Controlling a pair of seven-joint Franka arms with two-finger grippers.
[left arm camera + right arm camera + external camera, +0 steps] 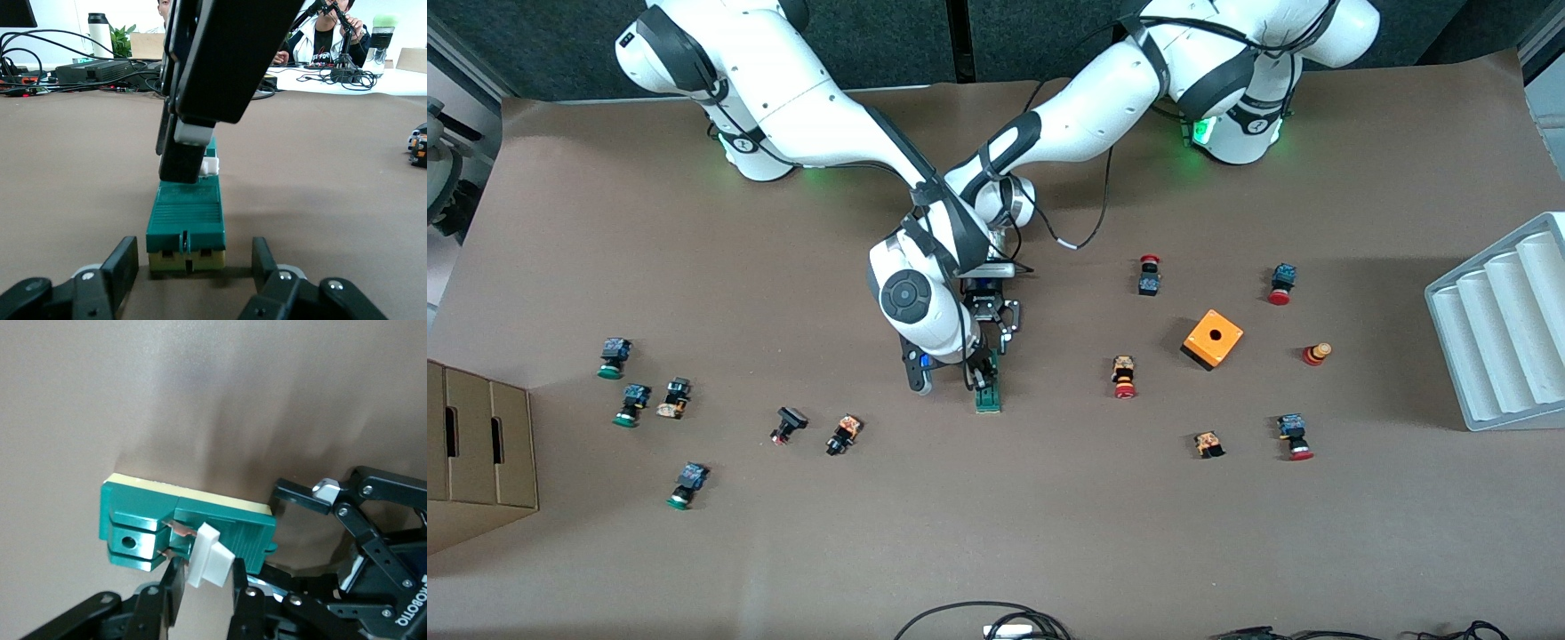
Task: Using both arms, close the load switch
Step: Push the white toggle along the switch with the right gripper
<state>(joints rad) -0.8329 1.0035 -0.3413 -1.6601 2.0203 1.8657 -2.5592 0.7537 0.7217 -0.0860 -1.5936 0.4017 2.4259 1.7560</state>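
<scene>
The load switch (pixel 988 393) is a dark-green block lying on the brown table at mid-table. My right gripper (pixel 980 372) is over it, fingers on either side of its white tab (pixel 208 557), not shut on the tab, which stands up from the block (pixel 137 520). My left gripper (pixel 997 322) is low at the switch's end that lies farther from the front camera. It is open (pixel 193 259), with a finger on each side of that end (pixel 185 230), not touching it. The right gripper's black fingers (pixel 180 157) show over the switch in the left wrist view.
An orange cube with a hole (pixel 1213 339) and several red-capped push buttons (pixel 1124 376) lie toward the left arm's end. Green-capped buttons (pixel 629 404) lie toward the right arm's end, beside a cardboard box (pixel 476 453). A white ribbed rack (pixel 1503 329) stands at the table edge.
</scene>
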